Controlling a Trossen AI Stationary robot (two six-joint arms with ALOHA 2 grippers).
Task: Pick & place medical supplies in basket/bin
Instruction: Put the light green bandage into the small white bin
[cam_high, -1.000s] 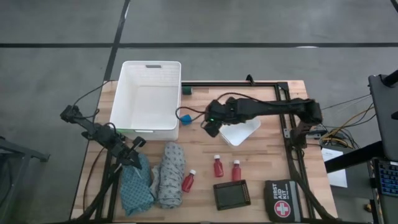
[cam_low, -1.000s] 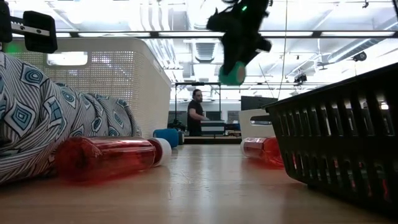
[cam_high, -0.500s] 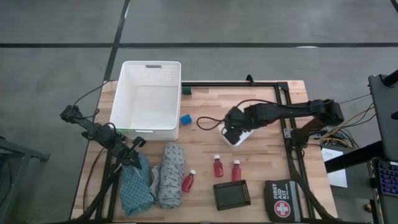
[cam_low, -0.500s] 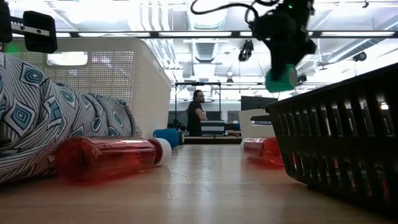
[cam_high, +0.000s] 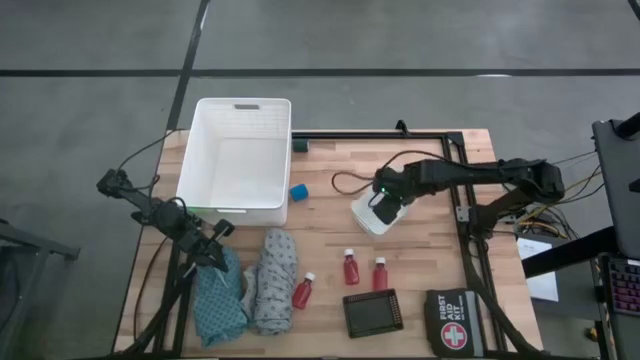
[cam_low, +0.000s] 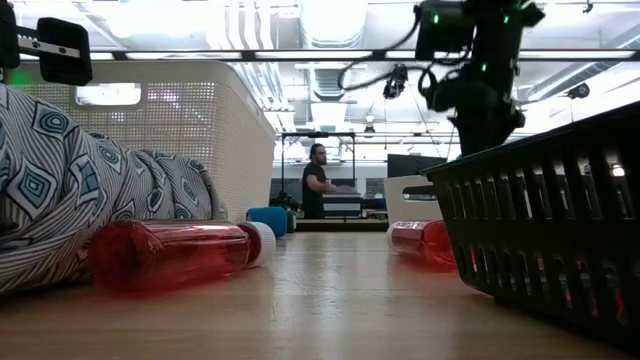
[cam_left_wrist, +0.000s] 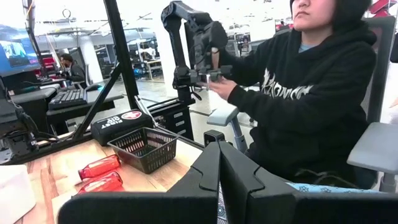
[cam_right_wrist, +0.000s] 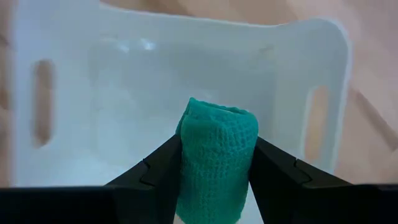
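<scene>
One green gauze roll (cam_right_wrist: 216, 165) sat pinched between the right gripper's (cam_high: 383, 203) fingers (cam_right_wrist: 155, 174), directly above the small white tray (cam_right_wrist: 62, 81) at mid-desk. Three red bottles (cam_high: 351, 267) and the patterned cloths (cam_high: 273, 280) lay on the desk (cam_high: 330, 160); the basket (cam_high: 237, 155) stood close by. Left gripper (cam_high: 213, 240), fingers shut and empty, rested by the cloths.

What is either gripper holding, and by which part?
The right gripper pinches a green gauze roll by its sides, above the small white tray. The left holds nothing.
</scene>
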